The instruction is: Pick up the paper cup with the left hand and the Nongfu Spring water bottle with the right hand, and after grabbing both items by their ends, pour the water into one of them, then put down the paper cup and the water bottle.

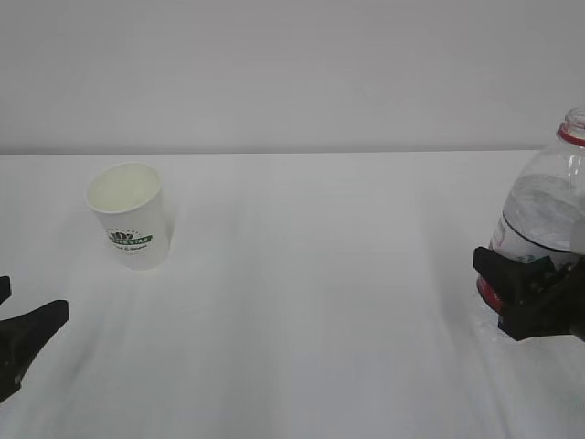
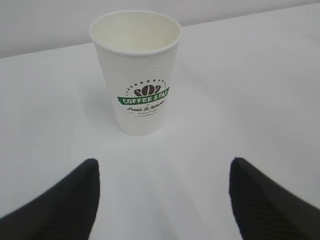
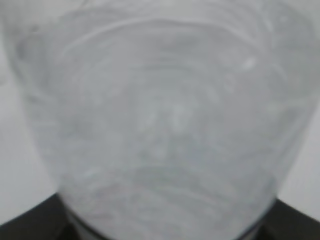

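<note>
The white paper cup with a green logo stands upright and empty on the table's left side. It shows straight ahead in the left wrist view, paper cup. My left gripper is low at the left edge, short of the cup; its gripper is open with only table between the fingers. At the right edge the uncapped Nongfu Spring water bottle stands upright, and my right gripper is shut on its lower body at the red label. The bottle fills the right wrist view, blurred. Its water is hard to make out.
A white table runs between cup and bottle, with a plain pale wall behind. Nothing else stands on it in view.
</note>
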